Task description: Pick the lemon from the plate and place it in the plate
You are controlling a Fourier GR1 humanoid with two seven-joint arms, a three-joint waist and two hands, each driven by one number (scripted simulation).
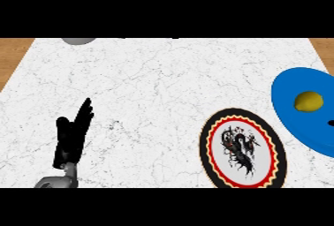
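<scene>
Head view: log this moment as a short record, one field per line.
lemon: on the blue plate, yellow lemon near its middle
target: patterned plate, black and red rim, dark dragon-like figure, nothing on it
left hand: left hand at lower left, fingers straight, resting, holds nothing
right hand: only a black fingertip in view at the right edge
surface: white marble counter
other: grey round object cut by the top edge
task state: lemon not yet picked

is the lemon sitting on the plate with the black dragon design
No, the lemon lies on the blue plate, while the dragon plate beside it holds nothing.
</scene>
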